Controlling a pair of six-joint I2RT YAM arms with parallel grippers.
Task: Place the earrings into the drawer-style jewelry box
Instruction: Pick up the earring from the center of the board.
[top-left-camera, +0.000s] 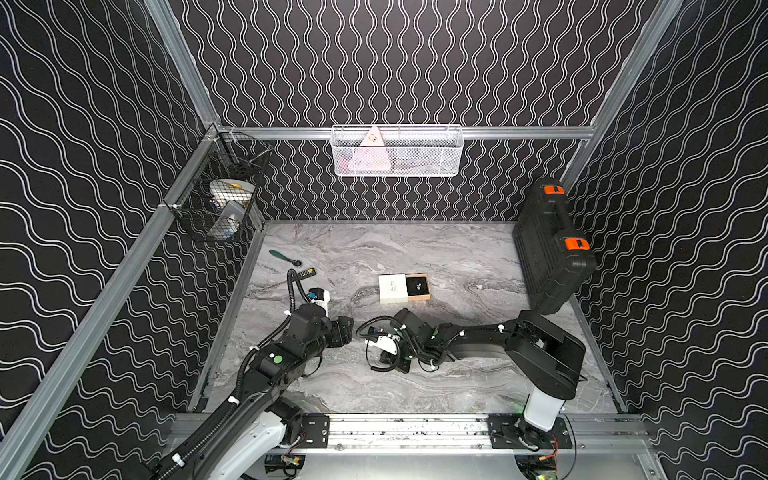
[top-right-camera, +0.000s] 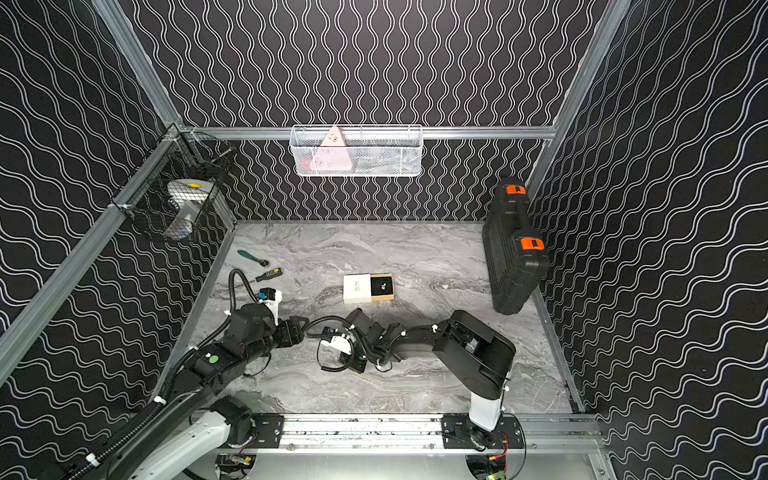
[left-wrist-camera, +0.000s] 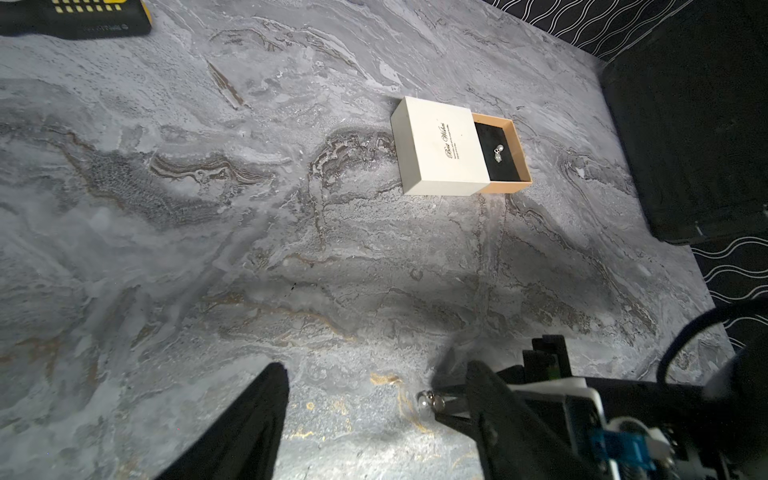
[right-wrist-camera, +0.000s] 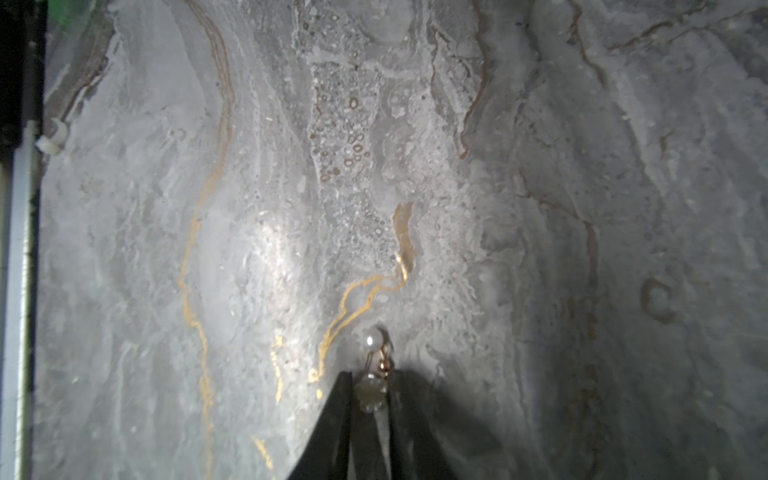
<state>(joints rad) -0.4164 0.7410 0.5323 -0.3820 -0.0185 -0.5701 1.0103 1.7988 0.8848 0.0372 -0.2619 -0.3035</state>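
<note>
Quick status on the earring job. The jewelry box (top-left-camera: 404, 288) sits about mid table (top-left-camera: 457, 257), with its tan drawer (left-wrist-camera: 505, 188) pulled partway out toward the right arm's side; the first earring (left-wrist-camera: 498, 153) is already lying on the black lining.

The second earring (right-wrist-camera: 375, 376) is pinched in the right gripper (right-wrist-camera: 370, 395), low over the table and well short of the box. From the wrist view only the little flower bead looks caught between the tips; the pearl and hook poke out past them. The left gripper (top-left-camera: 347, 328) has its jaws spread with nothing in them, parked just beside the right one.

What I'd worry about from here:

- That grip looks skimpy, so a quick lift or swing could shake the earring loose; on that busy marble pattern it'd be a pain to find again.
- The drawer is only partly out, so the target is narrow; release a bit off and it lands on the white sleeve and bounces away.
- The box looks light; a fingertip clipping the rim could shove it, or push the drawer shut.
- Coming down on the first earring might tangle the hooks, or drag it out on the way up.
- The arms are close together, so cables could snag.
</note>
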